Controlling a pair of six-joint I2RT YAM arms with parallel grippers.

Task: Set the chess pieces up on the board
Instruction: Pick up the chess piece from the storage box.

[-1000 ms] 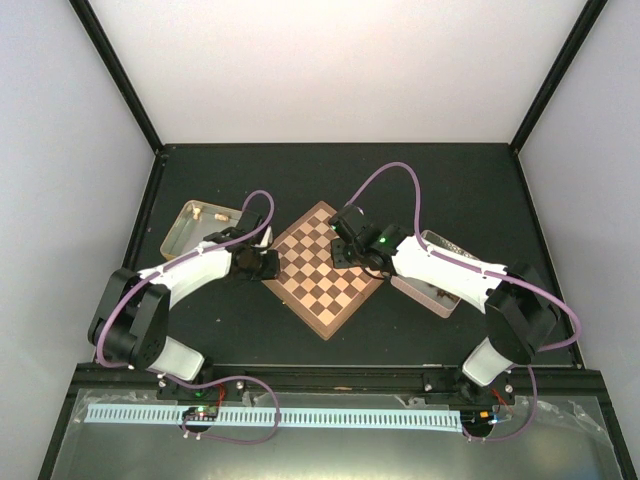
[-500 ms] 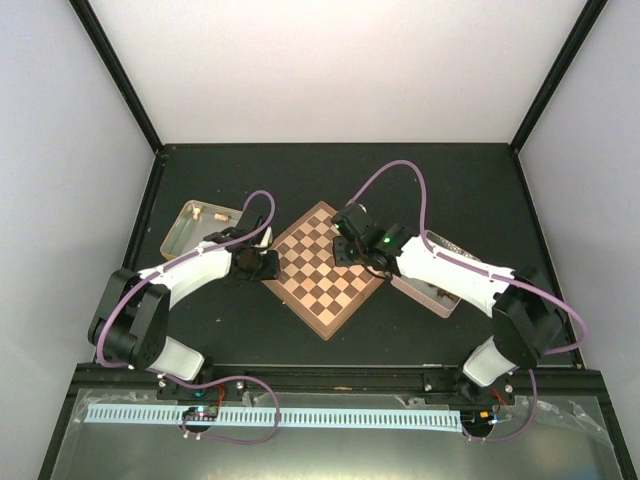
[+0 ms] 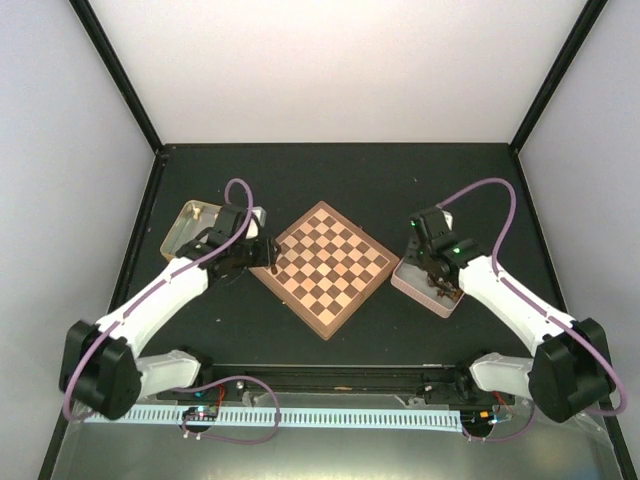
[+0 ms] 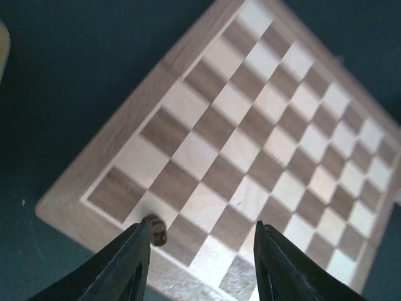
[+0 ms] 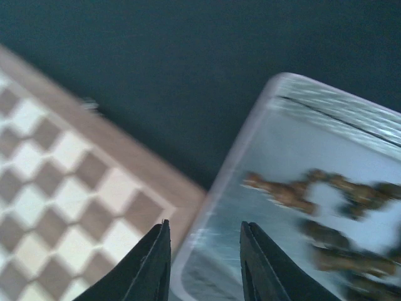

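The board [image 3: 330, 268] lies as a diamond in the middle of the black table. My left gripper [image 4: 202, 229] hangs open over its left corner. One small dark chess piece [image 4: 155, 230] stands on a light square there, well below the open fingers; nothing is between the jaws. My right gripper [image 5: 205, 229] is open and empty above the near-left rim of the pink tray [image 5: 250, 144]. Several dark brown chess pieces [image 5: 326, 188] lie blurred in that tray. The other board squares in view are bare.
A gold tray [image 3: 178, 232] holding a few pale pieces [image 3: 197, 212] sits left of the board, behind my left arm. The pink tray [image 3: 412, 280] lies right of the board. Black frame posts and pale walls close in the table.
My right arm swung off the board's upper right side to the pink tray. My left gripper opened wider at the board's left corner and its arm straightened.
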